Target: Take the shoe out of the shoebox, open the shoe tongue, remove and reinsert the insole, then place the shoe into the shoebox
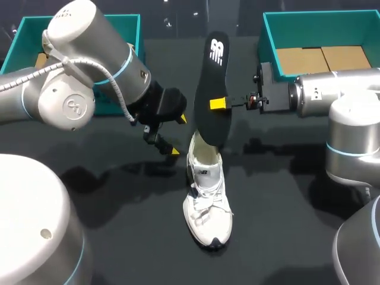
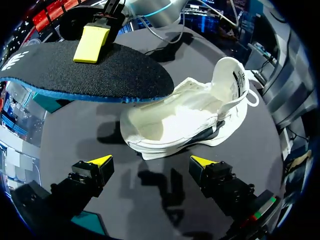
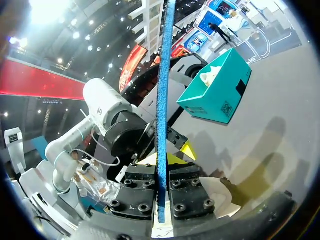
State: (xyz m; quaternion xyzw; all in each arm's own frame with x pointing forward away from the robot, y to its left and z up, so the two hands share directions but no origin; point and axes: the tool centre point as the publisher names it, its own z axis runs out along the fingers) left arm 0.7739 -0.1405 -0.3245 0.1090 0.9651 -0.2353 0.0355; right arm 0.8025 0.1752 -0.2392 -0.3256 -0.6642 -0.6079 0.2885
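Got shoe [image 1: 206,208] onto tabletop [image 1: 285,237], insole [image 1: 212,89] out, pinched in right tool [image 1: 221,104] above shoe; left tool [image 2: 152,161] spread nearby. Remaining, seemingly: reinsert, box.

Left shoebox [image 1: 132,29] mostly behind left arm [image 1: 89,71]; right shoebox [image 1: 270,47] cut by edge.

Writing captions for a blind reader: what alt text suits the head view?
The right gripper holds a black insole, one end at the opening of a white shoe on the dark table. The left gripper hangs open beside the shoe's heel. Teal boxes sit at both far corners.
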